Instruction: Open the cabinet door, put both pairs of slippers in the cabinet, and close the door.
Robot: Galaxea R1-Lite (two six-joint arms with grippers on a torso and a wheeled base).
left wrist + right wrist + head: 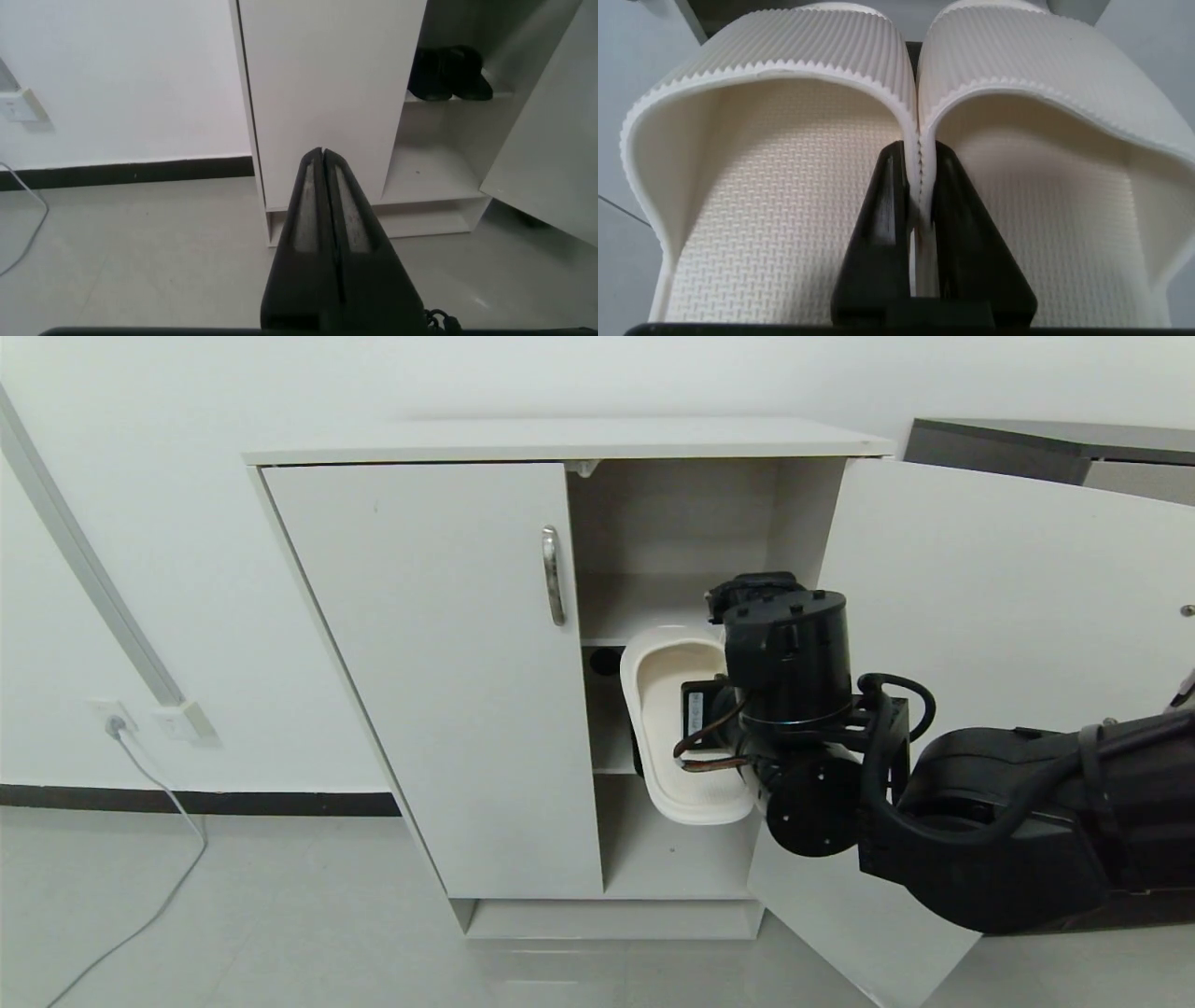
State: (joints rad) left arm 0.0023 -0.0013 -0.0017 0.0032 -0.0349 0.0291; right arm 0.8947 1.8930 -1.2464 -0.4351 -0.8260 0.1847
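Two white slippers (775, 140), their inner walls pinched together in the closed right gripper (920, 168), hang at the cabinet's (560, 437) open right bay. Black slippers (448, 75) sit on a shelf (458, 97) inside. Its right door (990, 616) stands wide, and the left gripper (322, 163) is closed on nothing above the floor (140, 243).

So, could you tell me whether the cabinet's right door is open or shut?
Open: the right door is swung wide, exposing the shelves, while the left door sits flush and shut.
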